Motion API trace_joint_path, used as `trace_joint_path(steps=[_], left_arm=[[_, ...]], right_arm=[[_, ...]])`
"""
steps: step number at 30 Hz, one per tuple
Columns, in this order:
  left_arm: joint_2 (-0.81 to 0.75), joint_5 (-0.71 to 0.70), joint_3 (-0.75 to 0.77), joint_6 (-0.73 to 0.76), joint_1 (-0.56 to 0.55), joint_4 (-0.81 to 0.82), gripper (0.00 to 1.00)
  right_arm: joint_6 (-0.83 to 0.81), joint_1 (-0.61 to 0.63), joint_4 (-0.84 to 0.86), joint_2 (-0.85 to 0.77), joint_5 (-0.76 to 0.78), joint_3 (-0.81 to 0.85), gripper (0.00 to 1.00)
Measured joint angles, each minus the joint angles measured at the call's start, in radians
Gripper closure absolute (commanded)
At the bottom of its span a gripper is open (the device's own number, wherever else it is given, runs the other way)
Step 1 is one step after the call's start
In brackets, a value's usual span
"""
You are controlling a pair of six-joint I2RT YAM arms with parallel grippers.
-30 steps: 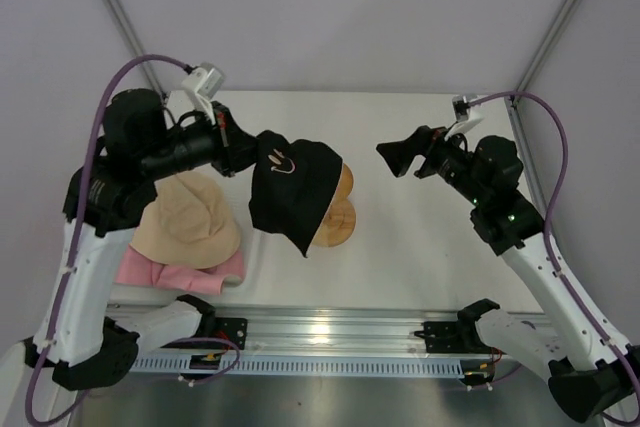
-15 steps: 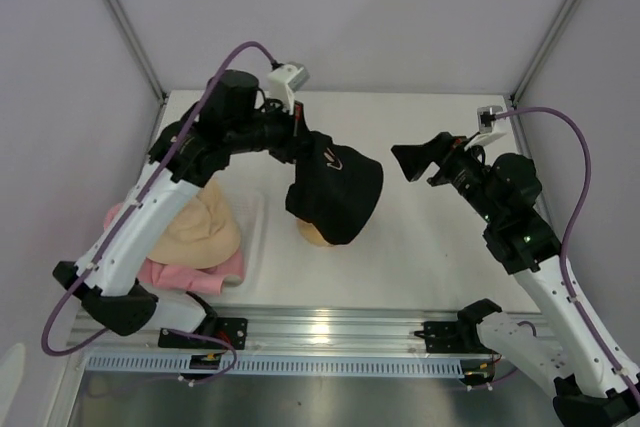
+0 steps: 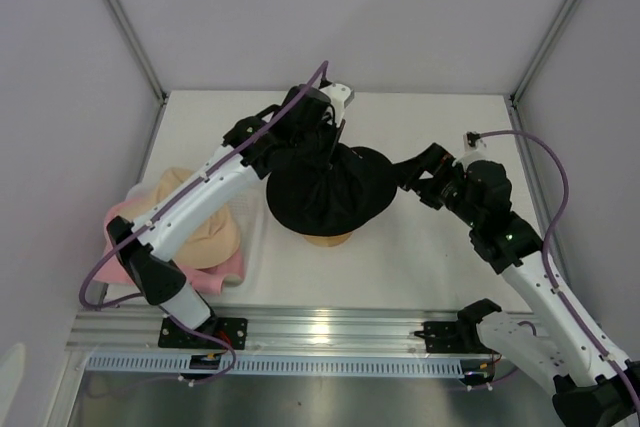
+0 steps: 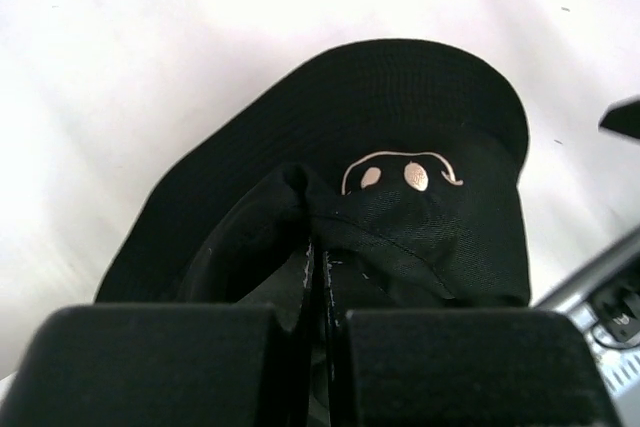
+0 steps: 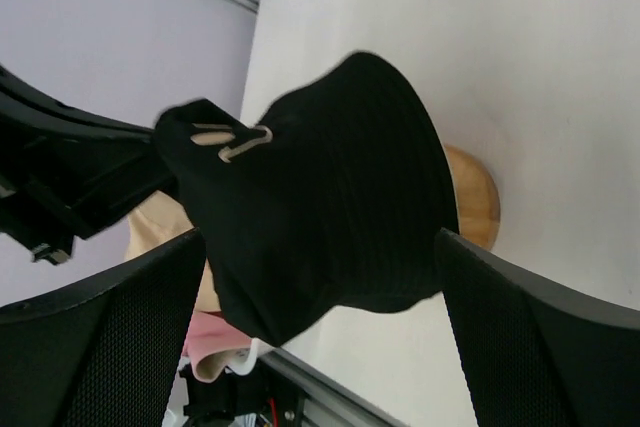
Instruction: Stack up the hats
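While the black hat point(image 3: 330, 192) covers the top of the wooden stand point(image 3: 328, 239) and my left gripper point(image 3: 325, 142) pinches its crown tightly, I should lower it straight and centred, then let go. My right gripper point(image 3: 405, 172), jaws spread wide, is just beside the right brim and could smooth it. On the table point(image 3: 430, 117), a beige hat point(image 3: 195, 227) and pink hats point(image 3: 225, 269) lie nearer, at the left. The black hat is soft and floppy, with a small pale stitched face.

White table point(image 3: 430, 257): wooden stand point(image 3: 327, 239), pink hats point(image 3: 225, 267).
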Motion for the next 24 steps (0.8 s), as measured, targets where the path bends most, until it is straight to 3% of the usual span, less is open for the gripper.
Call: trace_joint_path(steps=[8, 11, 12, 13, 14, 20, 24], left_arm=[[0.047, -0.096, 0.014, -0.02, -0.006, -0.016, 0.96], [0.049, -0.1, 0.014, -0.041, -0.006, -0.025, 0.63], [0.048, -0.099, 0.013, -0.047, -0.005, -0.024, 0.32], [0.042, -0.096, 0.005, -0.048, -0.004, -0.019, 0.13], [0.032, -0.091, -0.008, -0.054, -0.003, -0.016, 0.01], [-0.097, -0.024, -0.042, -0.087, 0.045, -0.022, 0.01], [-0.269, 0.066, -0.094, -0.152, 0.217, 0.031, 0.01]], right_arm=[[0.0, 0.0, 0.026, -0.008, -0.012, -0.161, 0.01], [-0.032, 0.0, 0.064, -0.013, -0.012, -0.201, 0.01], [-0.044, 0.0, 0.083, -0.011, -0.013, -0.207, 0.01], [-0.061, 0.0, 0.1, -0.008, -0.013, -0.208, 0.0], [-0.073, 0.0, 0.122, -0.005, -0.013, -0.208, 0.0], [-0.109, -0.03, 0.233, 0.068, -0.03, -0.203, 0.0], [-0.107, -0.097, 0.275, 0.15, -0.068, -0.178, 0.0]])
